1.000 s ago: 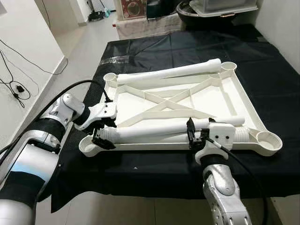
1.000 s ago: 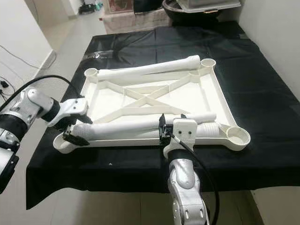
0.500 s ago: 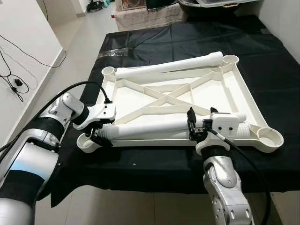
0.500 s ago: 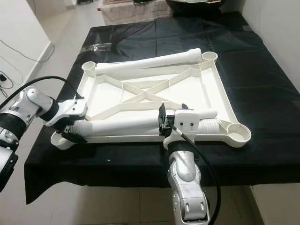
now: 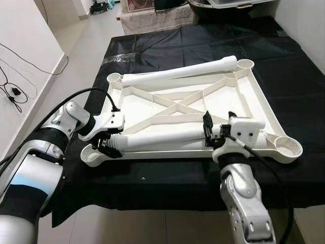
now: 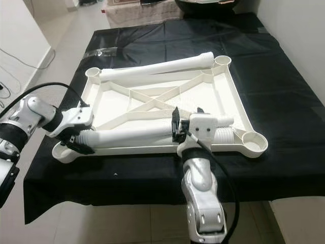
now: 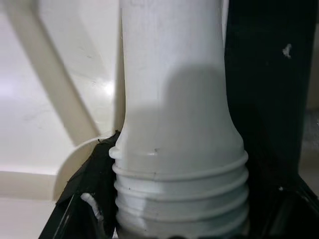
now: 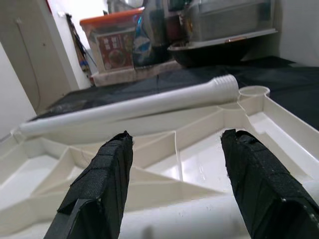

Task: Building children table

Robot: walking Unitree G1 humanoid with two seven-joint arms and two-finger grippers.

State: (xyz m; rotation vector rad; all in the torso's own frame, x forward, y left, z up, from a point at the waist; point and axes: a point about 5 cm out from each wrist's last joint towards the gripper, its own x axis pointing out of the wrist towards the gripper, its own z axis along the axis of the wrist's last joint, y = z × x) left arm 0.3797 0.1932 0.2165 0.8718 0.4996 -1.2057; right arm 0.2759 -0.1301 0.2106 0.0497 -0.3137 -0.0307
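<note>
Claws first. My left claw is clamped on the threaded end of the near table leg, at about 8 o'clock of the upturned tabletop; the left wrist view shows the ridged threads seated between my fingers. My right claw is near the same leg farther along, fingers spread but not around it and not visibly pinching. The leg lies across the tabletop's near rim, its threaded end just beside the 8 o'clock corner socket. A second leg rests along the far rim, toward 12 o'clock. All of this sits on the black-draped bench.

Risk, in my judgement: with one end firmly held and the other not held, the leg may roll or swing, and the threads could meet the socket skewed and cross-thread.

Against the frame one second back, my left claw holds the same grip, and the view sits slightly higher, a camera shift.
</note>
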